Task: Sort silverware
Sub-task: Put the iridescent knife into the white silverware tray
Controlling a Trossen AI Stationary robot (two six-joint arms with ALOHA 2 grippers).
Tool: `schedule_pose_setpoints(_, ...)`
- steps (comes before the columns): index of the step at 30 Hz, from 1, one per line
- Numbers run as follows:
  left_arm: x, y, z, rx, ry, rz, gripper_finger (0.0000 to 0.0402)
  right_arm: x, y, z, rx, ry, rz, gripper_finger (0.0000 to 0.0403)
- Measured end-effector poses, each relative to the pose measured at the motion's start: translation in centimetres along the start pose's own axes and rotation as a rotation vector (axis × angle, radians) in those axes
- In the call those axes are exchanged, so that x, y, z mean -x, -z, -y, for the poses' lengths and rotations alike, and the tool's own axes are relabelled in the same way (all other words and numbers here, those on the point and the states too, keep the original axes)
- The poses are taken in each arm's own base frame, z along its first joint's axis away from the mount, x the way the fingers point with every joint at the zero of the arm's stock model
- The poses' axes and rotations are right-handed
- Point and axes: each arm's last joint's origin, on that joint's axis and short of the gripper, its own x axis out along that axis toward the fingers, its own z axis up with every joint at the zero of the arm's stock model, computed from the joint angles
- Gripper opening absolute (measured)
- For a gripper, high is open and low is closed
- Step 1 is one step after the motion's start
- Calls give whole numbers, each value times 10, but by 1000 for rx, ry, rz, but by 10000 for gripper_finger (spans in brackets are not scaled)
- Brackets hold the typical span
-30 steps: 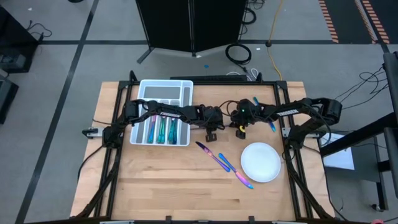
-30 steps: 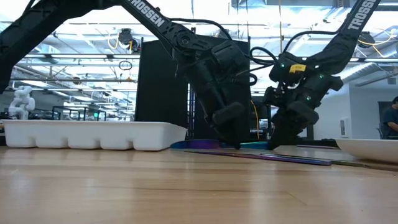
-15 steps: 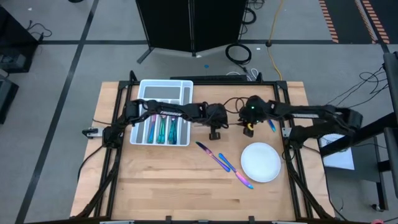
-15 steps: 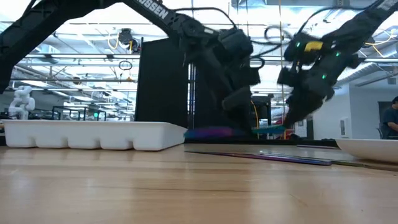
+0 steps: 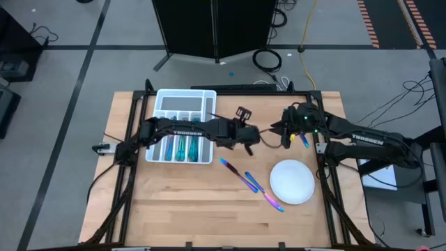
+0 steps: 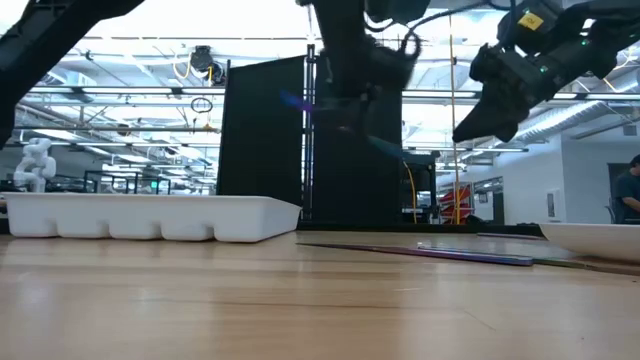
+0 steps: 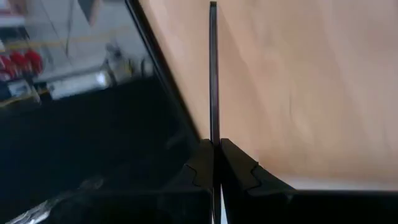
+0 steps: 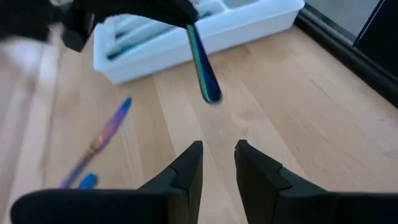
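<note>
Iridescent utensil (image 8: 202,65) pinched in my left fingers (image 7: 214,163), lifted above the tabletop (image 5: 195,202) beside the tray (image 5: 182,103); my right fingers (image 8: 217,163) hang parted, empty.

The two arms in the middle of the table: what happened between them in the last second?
A handover. The left gripper has lifted off the table, its fingers shut on a slim utensil. The right gripper has let go, opened its fingers and drawn back toward the table's right edge. The tray, the plate and the silverware on the wood lie as before.
</note>
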Motion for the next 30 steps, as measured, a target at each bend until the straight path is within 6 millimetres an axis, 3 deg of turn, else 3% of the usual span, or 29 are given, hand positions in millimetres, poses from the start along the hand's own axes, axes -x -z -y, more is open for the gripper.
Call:
schedule_pose_setpoints(4, 14, 22, 20, -93, 87, -229, 5, 3, 0, -1, -10, -1, 4, 80)
schedule_pose_setpoints(7, 22, 37, 32, -57, 165, -361, 5, 2, 1, -1, -21, -2, -3, 80)
schedule_pose_setpoints(11, 35, 44, 42, -110, 268, -319, 5, 1, 1, -1, -11, -2, -6, 80)
schedule_pose_setpoints(17, 54, 64, 39, -111, 296, -280, 5, 0, 0, -2, 0, -10, -4, 80)
schedule_pose_setpoints(24, 82, 127, 41, -78, 368, -270, 5, -7, 0, -2, 14, -16, -21, 80)
schedule_pose_setpoints(30, 95, 179, 54, -270, 360, -275, 5, -18, -4, -1, 9, -19, 8, 80)
